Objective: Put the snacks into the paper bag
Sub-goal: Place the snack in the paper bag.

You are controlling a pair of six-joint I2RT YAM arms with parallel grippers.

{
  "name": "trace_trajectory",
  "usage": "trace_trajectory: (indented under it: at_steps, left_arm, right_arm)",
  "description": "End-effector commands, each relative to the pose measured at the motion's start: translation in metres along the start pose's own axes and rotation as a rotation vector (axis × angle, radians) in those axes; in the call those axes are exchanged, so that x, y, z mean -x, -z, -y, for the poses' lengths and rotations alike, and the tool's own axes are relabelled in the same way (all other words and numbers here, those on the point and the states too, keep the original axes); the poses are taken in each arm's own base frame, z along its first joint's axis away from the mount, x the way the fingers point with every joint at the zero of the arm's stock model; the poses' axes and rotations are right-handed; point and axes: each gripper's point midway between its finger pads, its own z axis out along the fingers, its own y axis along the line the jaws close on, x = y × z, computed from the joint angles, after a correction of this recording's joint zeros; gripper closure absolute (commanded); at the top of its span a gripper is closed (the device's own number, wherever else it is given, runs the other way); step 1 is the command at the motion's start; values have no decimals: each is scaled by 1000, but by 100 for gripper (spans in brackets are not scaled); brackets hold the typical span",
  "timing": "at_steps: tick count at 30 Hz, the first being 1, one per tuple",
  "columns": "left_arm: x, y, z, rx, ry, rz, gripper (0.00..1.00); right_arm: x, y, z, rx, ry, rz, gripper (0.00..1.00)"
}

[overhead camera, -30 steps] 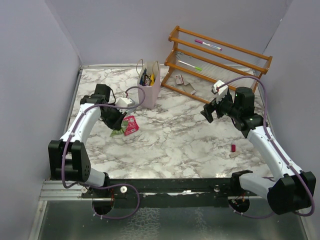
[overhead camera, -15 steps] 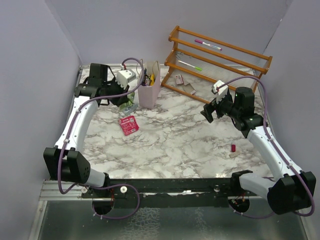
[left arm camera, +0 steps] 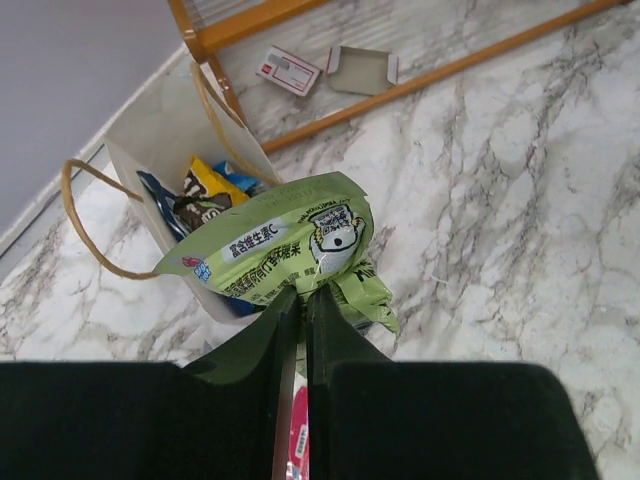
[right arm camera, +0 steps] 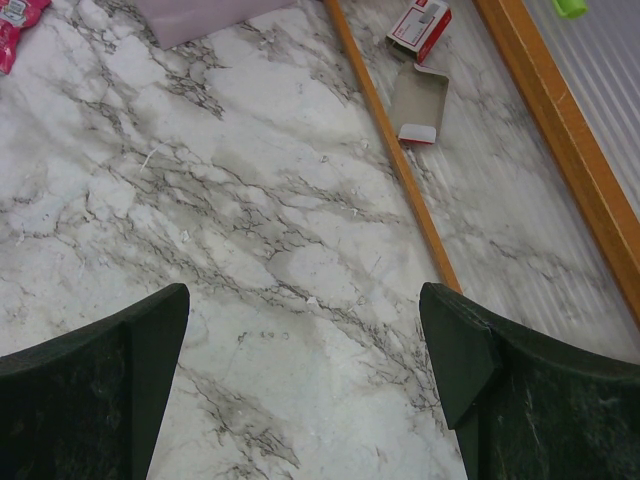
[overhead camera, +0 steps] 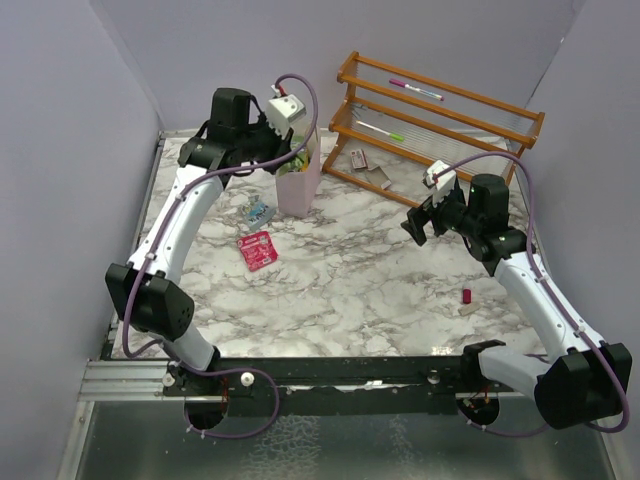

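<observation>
Item, left gripper (left arm camera: 303, 296): jaws pressed nearly together on the lower edge of a green packet (left arm camera: 290, 245), held directly above the open mouth of the paper bag (left arm camera: 155, 130). The packet's white band reads "富含维生素C"; beside it is a round emblem with a cartoon figure, and a small blue-and-red logo sits at the band's left end. Item, paper bag: pale pink with tan cord loop handles, standing upright on the marble table (overhead camera: 350, 270) just in front of the left end of the orange wooden rack (overhead camera: 440, 110). It holds a yellow wrapper (left arm camera: 208, 182) with dark lettering too small to read surely, plus dark and blue wrappers beside it. Item, snacks outside the bag: a red packet (overhead camera: 257, 250) flat on the table in front of the bag, and a blue-white packet (overhead camera: 258, 212) between it and the bag; the print on both is illegible. Item, right gripper (right arm camera: 300, 370): jaws spread wide and holding nothing, hanging over bare marble well apart from the bag. Item, under the rack: a small red-and-white carton (right arm camera: 420, 27) and a flattened grey box (right arm camera: 418, 100), lettering unreadable. Item, on the rack slats: a pink marker (overhead camera: 415, 90) and a green marker (overhead camera: 380, 130). Item, a small red stub (overhead camera: 466, 296) lying near the right arm.
</observation>
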Motion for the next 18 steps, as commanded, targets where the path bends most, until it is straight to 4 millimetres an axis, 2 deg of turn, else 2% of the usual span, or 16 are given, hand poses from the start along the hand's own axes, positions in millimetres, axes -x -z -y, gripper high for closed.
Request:
trace_trajectory:
  at_steps: [1,4,5,8,18]
  left_arm:
    - [26,-11,-20,62,36,70,100]
    - [31,-18,-24,57,46,78,100]
    - [26,-27,-27,49,56,61,100]
    - [23,-35,-32,53,64,46,100]
    - [15,-42,-44,100,56,30,100]
  right_arm:
    - [0,2,0,4,11,3,1]
    - [-1,2,0,2,11,2,1]
    - [-1,2,0,3,10,0,1]
    - [-1,2,0,2,13,1,1]
    - [-1,2,0,3,12,0,1]
